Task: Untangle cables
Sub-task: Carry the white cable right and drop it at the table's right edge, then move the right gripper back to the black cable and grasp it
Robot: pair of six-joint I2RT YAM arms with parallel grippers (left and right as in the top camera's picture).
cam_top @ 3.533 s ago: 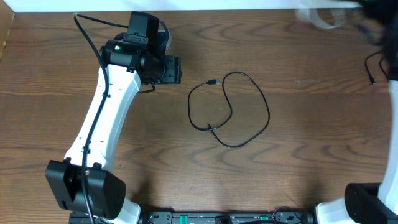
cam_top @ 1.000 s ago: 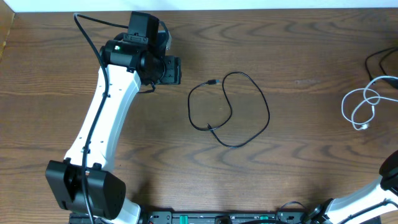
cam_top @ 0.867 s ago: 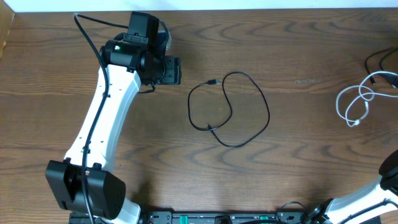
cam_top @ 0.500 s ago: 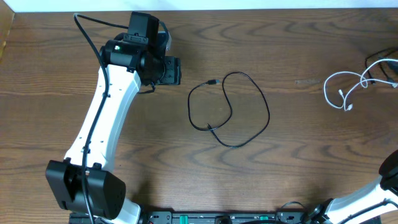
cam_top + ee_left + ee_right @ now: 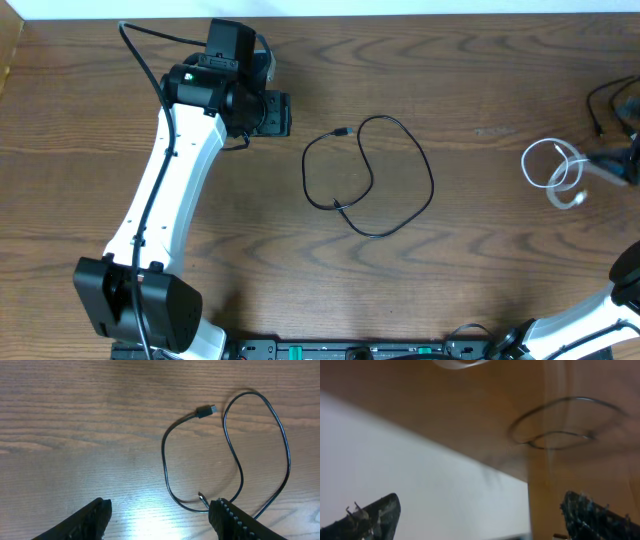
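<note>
Black cable direction: the thin black looped cable (image 5: 371, 172) lies mid-counter on the brown wooden counter (image 5: 480, 280). Its larger loop runs longest from the far side to the near side, and its small plug end points right.
White cable direction: the thin white coiled cable (image 5: 553, 172) lies near the right edge, plug end at the coil's near-right.
Count of cables: two black, counting a second thin black cable (image 5: 597, 105) cut off by the right edge, and one white.
My left tool (image 5: 159, 510): partly open, holding nothing, off to the left of the black loops.
My right tool (image 5: 480, 505): spread wide, nothing between the fingers. The view is blurred, and I cannot tell whether it touches the white cable.
</note>
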